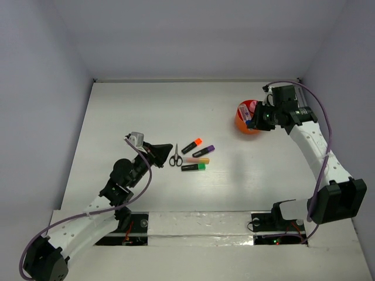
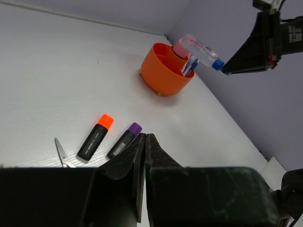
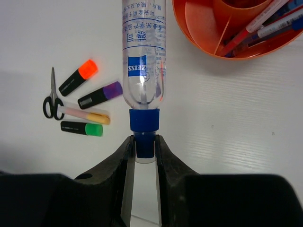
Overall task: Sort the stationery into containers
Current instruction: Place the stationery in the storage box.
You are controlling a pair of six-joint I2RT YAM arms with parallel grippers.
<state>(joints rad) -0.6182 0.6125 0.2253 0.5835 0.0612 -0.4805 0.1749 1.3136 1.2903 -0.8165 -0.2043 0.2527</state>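
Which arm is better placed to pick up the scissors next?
Left. The left end effector sits shut and empty beside the scissors; the right end effector is far off at the orange cup, gripping a clear bottle by its blue cap.

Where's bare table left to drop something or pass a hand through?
Free: the table far-left, behind the scissors; the gap between highlighters and orange cup; the near side right of the highlighters. Crowded: scissors and highlighters bunched at the left gripper; right gripper holds the bottle by the cup.
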